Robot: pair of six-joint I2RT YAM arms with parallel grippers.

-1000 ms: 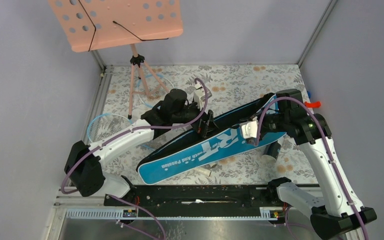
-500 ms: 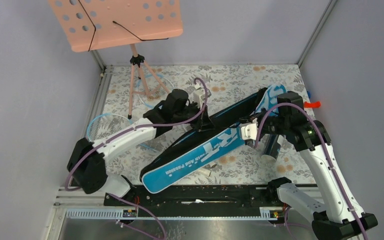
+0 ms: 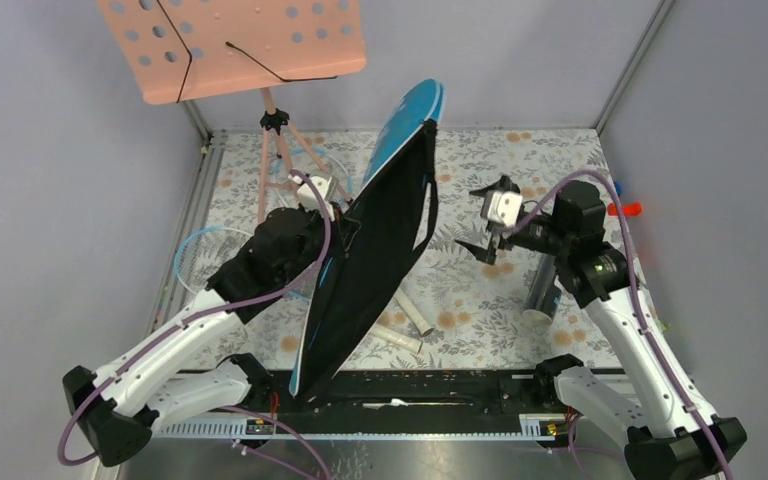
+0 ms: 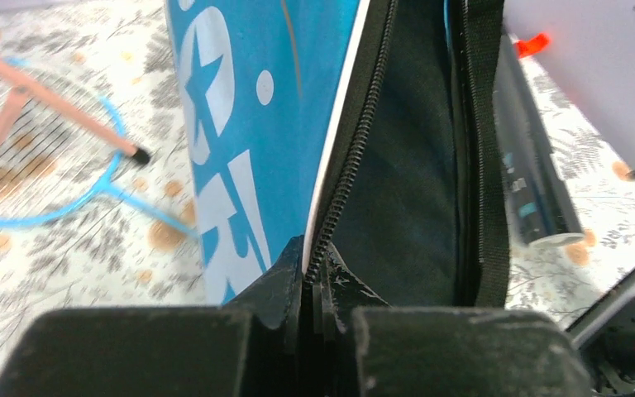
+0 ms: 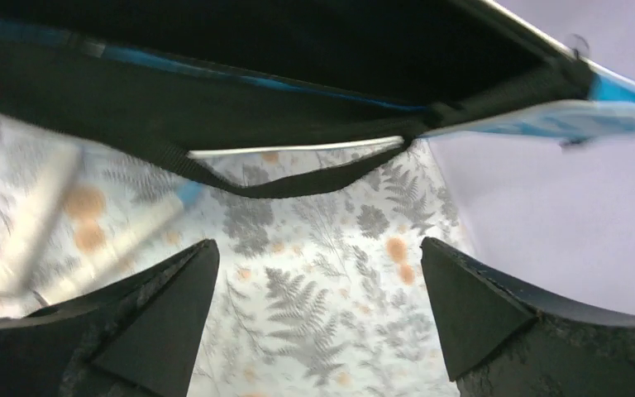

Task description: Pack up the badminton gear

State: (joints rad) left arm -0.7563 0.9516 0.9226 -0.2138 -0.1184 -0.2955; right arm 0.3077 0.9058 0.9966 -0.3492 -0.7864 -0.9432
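The left gripper, jaws clamped on the bag edge, likely needed a steady hold; the right gripper, jaws wide, held nothing.

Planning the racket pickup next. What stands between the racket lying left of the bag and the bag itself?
The pink stand's tripod leg crosses the head of that racket, its foot by the frame, left of the bag that the left gripper holds.
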